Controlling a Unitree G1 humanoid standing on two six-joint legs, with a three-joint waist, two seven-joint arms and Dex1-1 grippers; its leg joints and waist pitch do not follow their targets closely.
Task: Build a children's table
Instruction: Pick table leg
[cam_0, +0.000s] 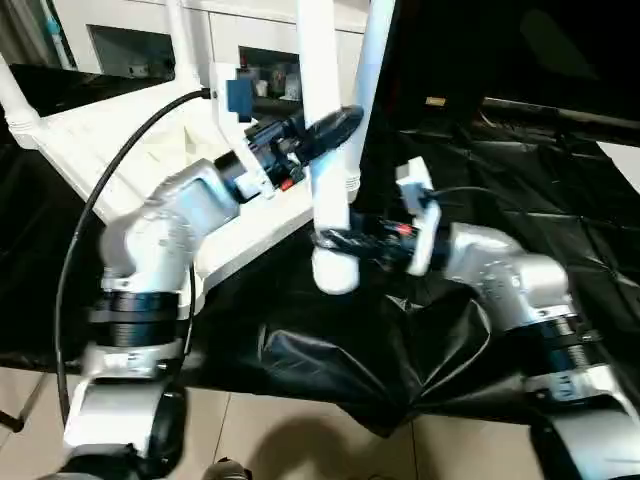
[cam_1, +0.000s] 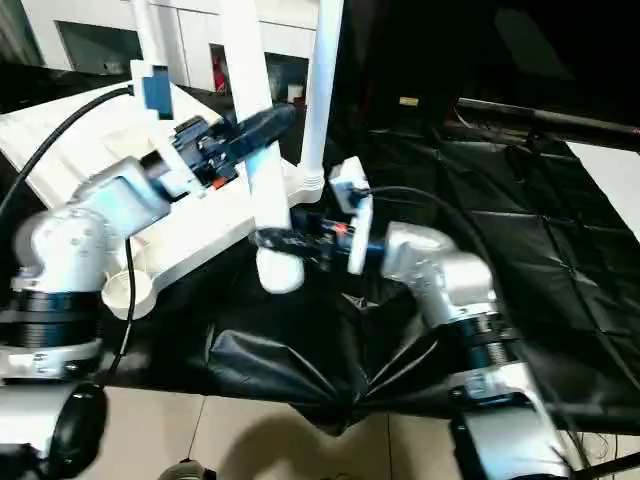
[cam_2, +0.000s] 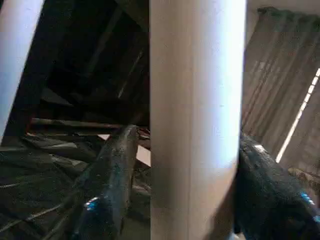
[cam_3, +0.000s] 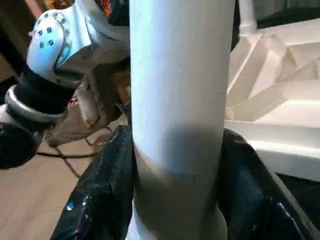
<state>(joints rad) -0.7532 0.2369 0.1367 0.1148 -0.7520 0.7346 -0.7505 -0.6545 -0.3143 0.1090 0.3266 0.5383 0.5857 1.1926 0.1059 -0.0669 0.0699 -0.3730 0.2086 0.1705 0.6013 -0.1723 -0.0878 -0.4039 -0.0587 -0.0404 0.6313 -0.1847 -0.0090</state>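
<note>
While both our arms meet at the middle of the frame, we hold one loose white leg upright between them, its rounded lower end hanging just above the black sheet that covers the table. Our left gripper reaches in from the left and straddles the leg higher up; its black fingers stand on either side of the tube, one with a sliver of gap, so we cannot be sure it is pressing. Our right gripper comes in from the right lower down, its fingers tight against both sides of the leg. Behind the left arm, the white table top lies underside up at upper left, with other legs standing in all but its near corner socket.
</note>
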